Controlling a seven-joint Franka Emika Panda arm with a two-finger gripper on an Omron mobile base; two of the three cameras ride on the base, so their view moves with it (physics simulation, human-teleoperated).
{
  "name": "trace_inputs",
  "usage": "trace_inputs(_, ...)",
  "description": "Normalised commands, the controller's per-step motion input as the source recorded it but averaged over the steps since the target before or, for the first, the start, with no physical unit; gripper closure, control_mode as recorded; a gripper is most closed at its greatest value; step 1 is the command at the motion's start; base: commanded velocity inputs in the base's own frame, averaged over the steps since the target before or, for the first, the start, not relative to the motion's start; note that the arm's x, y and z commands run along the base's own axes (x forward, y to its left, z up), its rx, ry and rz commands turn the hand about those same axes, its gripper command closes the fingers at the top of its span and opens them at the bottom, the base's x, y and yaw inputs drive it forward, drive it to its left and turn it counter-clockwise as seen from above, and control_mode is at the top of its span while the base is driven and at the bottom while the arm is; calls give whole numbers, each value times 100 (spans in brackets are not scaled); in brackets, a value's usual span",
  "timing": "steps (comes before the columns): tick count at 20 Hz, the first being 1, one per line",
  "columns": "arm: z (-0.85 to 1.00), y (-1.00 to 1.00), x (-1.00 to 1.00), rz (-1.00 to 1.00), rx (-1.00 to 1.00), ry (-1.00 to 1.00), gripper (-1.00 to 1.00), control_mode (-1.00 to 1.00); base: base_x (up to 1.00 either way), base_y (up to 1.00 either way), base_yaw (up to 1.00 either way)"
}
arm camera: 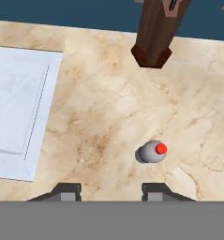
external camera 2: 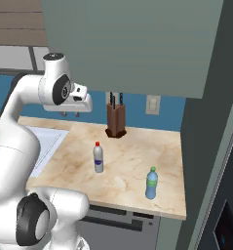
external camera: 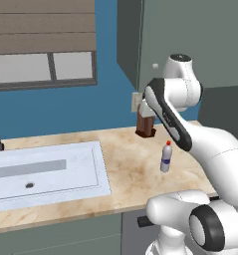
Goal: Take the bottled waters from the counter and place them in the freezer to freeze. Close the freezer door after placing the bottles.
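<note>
The whitish bottled water (external camera: pixel 166 157) (external camera 2: pixel 98 157) with a red cap stands upright in the middle of the beige counter (external camera: pixel 130 172) (external camera 2: pixel 137 151). The hand view looks down on that bottle (arm camera: pixel 152 152), a little ahead and right of my fingertips. A blue-green bottled water (external camera 2: pixel 151 183) with a green cap stands nearer the counter's front right edge. My gripper (external camera 2: pixel 71 114) (arm camera: pixel 112 191) hangs high over the counter's left part, open, nothing between its fingers. The dark freezer (external camera 2: pixel 208 132) rises right of the counter, and the freezer door (external camera 2: pixel 232 190) shows at the edge.
A brown knife block (external camera: pixel 145 124) (external camera 2: pixel 116 119) (arm camera: pixel 153 33) stands at the back of the counter by the blue wall. The pale sink (external camera: pixel 46 169) (external camera 2: pixel 47 139) (arm camera: pixel 15 108) lies to the left. A grey-green wall cabinet (external camera 2: pixel 132 44) overhangs the counter.
</note>
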Motion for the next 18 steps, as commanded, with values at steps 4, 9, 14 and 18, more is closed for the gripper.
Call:
trace_inputs(4,0,-39,-15,-1,3,0,-100,-100,0,0,0)
trace_inputs(9,-3,-72,-32,-1,13,-2,-100,-100,0,0,0)
trace_inputs(14,-1,-73,-25,2,15,-7,-100,-100,0,0,0)
trace_inputs(18,-24,-41,-22,16,10,-1,-100,-100,0,0,0)
